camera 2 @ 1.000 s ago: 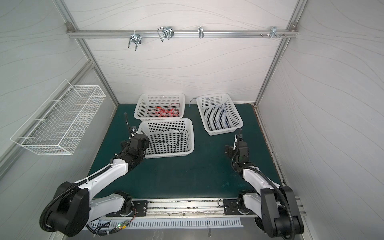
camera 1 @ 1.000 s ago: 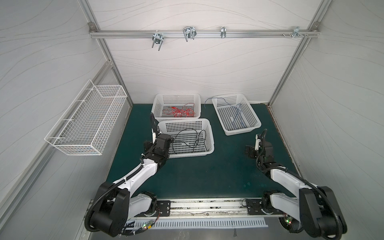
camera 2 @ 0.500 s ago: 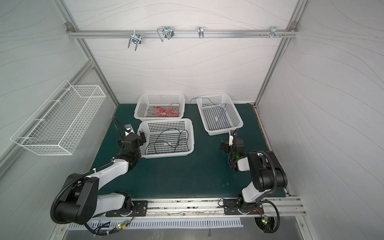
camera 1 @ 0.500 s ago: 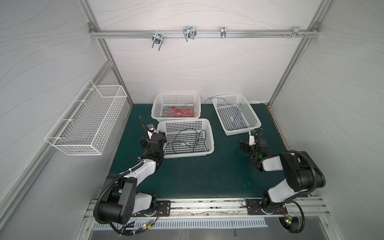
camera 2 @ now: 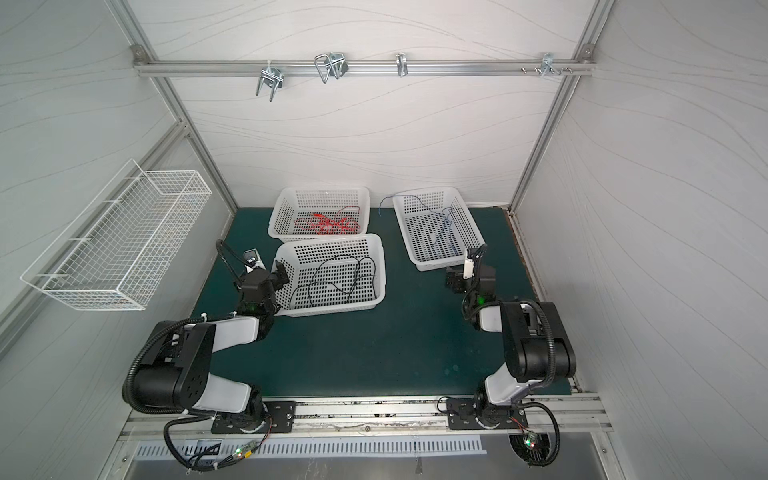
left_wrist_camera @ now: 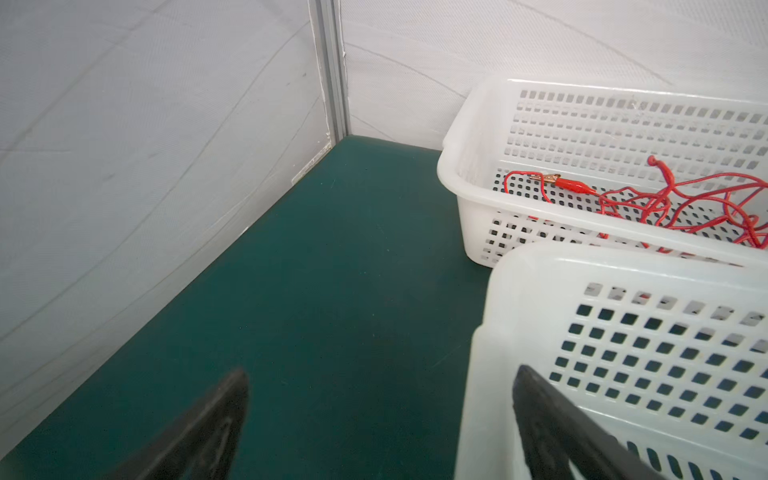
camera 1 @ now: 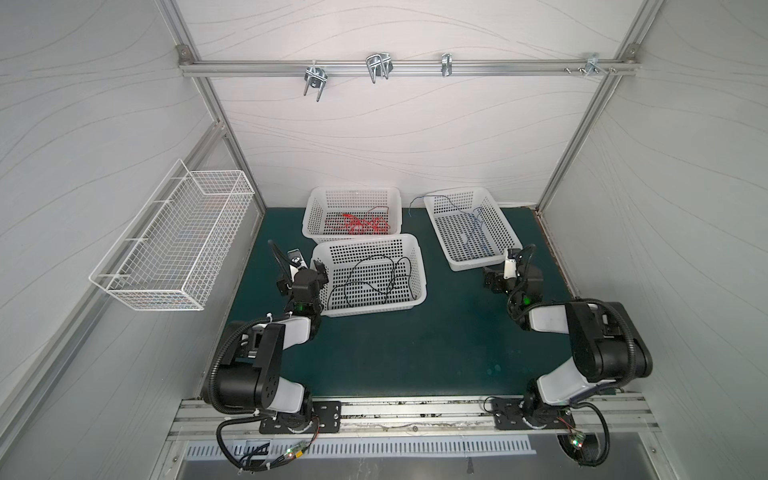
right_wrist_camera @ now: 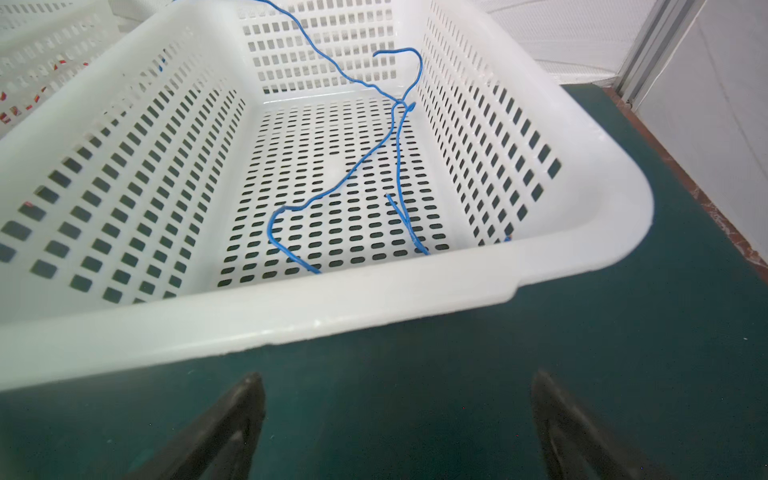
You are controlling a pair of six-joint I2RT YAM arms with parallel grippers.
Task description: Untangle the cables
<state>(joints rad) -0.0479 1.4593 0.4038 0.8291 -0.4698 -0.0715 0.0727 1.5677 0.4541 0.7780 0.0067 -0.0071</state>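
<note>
The cables lie sorted in three white baskets. Red cables (camera 1: 358, 224) (camera 2: 328, 224) (left_wrist_camera: 665, 199) fill the back left basket (camera 1: 353, 190). Black cables (camera 1: 374, 278) (camera 2: 336, 278) lie in the front basket (camera 1: 370, 239). Blue cables (camera 1: 473, 232) (camera 2: 442, 232) (right_wrist_camera: 353, 166) are in the right basket (camera 1: 482, 264), with one end hanging over its back rim. My left gripper (camera 1: 300, 275) (camera 2: 261, 276) (left_wrist_camera: 382, 374) is open and empty beside the front basket's left wall. My right gripper (camera 1: 513, 274) (camera 2: 469, 276) (right_wrist_camera: 397, 378) is open and empty over the mat, just before the right basket's near rim.
Everything stands on a green mat (camera 1: 415, 340). A white wire basket (camera 1: 174, 245) hangs on the left wall. A metal rail with hooks (camera 1: 378, 68) crosses the back wall overhead. Both arms are folded back near their bases on the front rail (camera 1: 415, 415).
Both arms have folded up from a low, stretched pose, elbows rising toward their bases. Both grippers shifted slightly toward the back, the left one also leftward, and stayed open. The cables have not moved.
</note>
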